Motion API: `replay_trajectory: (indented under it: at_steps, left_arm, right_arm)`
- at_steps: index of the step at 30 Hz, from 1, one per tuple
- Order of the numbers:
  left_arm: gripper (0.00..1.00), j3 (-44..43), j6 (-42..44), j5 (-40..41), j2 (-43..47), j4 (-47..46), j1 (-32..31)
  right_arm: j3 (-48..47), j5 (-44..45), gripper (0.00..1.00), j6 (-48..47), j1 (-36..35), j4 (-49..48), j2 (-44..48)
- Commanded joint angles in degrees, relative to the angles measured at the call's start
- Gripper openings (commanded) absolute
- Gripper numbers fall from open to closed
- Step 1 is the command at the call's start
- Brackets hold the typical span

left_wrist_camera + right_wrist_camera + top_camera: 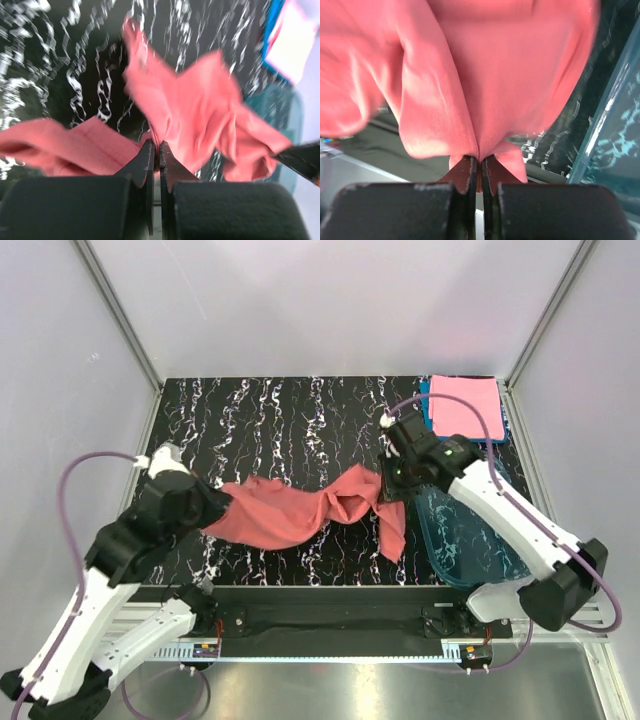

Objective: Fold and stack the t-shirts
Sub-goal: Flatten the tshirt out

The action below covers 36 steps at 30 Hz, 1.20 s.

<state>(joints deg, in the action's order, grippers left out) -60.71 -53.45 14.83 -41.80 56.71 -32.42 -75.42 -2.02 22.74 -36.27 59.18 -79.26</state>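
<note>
I saw the coral-red t-shirt (300, 512) stretched out in a long, wrinkly band across the near part of the black surface (270, 420) with white squiggles. It was not folded.

My left pincer (218, 504) was at the shirt's left end, and my right pincer (386, 490) was at its right end. In the left wrist camera, the left pincer's two black fingers (145, 165) were squeezed together with a bit of red cloth pinched between them. The right wrist camera showed the same thing. The right pincer was pressed tight on a fold of the red cloth, and the shirt filled most of that view.

Between the two pincers the shirt bunched up in the middle. A flap hung down past the right pincer toward the near edge. I could not tell how much of the shirt lay on the surface and how much was lifted.

The clear blue tub (470, 540) sat on the right side, just beside the shirt's right end. At the far right corner lay the pink t-shirt (462, 405), folded into a square. It lay on top of the blue t-shirt (503, 425), which showed only as a thin blue edge. That stack was well apart from the red shirt.
</note>
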Motion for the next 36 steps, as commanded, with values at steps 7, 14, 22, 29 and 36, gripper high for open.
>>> replay_trajectory:
  at_steps: [7, 14, 22, 29, 36]
  left_arm:
    - [0.03, -9.5, 2.2, 9.3, -12.6, 2.6, 8.7]
    - [0.12, -6.4, 7.6, -2.9, -21.6, -7.1, 22.5]
    - [0.82, -1.3, 8.6, -6.1, -19.6, -7.5, 22.7]
    - [0.77, 3.0, 8.6, -8.3, -12.5, -3.2, 22.6]
    - [0.76, 6.2, 8.3, -10.2, -7.6, -1.5, 22.6]
  right_arm:
    - [-28.6, -9.2, 0.55, -6.3, 4.7, 4.0, -26.8]
    - [-31.9, -10.3, 0.69, -7.7, 4.7, 7.8, -27.4]
    - [-3.9, -15.8, 0.44, -1.7, 0.6, -6.7, -17.5]
    - [-0.4, -18.0, 0.41, 4.3, -0.7, -12.6, -20.0]
    - [3.3, -14.2, 0.40, 15.2, -0.7, -15.2, -17.7]
